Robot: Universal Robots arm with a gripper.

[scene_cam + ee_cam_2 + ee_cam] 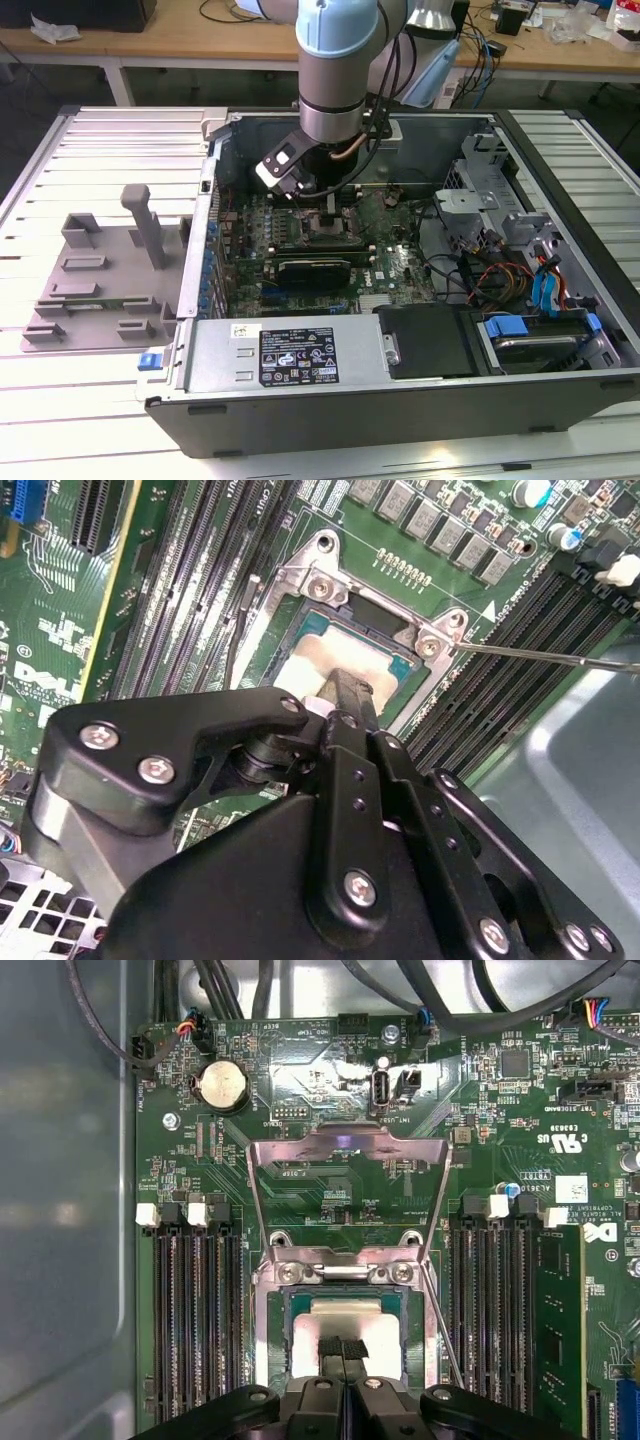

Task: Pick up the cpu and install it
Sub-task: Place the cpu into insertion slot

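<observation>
Our tool (343, 1348), a black two-fingered gripper, has its fingers pressed together into one narrow tip, and we see nothing pinched between them. That tip stands over the middle of the cpu (345, 1312), the small flat square chip with a silver-white metal top. We cannot tell whether it rests on the metal or hovers just above. The chip lies flat inside the square silver-grey metal socket frame (272, 1345). We judge this to be its seat, so the placing looks done or nearly so. The hinged bright steel load plate (345, 1160) stands swung up and the thin wire lever (540, 656) is unlatched beside the frame, which is why the seat is open from above. Long black memory slots (195, 1310) flank the frame on both sides, all on the green circuit board (300, 1090).

In the exterior view the pale blue and grey arm (335, 60) comes straight down into the open dark grey computer case (400, 410). The case lies on its side with the panel off, which gives a vertical reach. At six o'clock from the tool sits the silver labelled power supply box (290, 350), and at four o'clock are drive bays with blue tabs (505, 328). At nine o'clock, outside the case, a grey plastic fixture (100, 285) rests on the white slatted counter (100, 140).
</observation>
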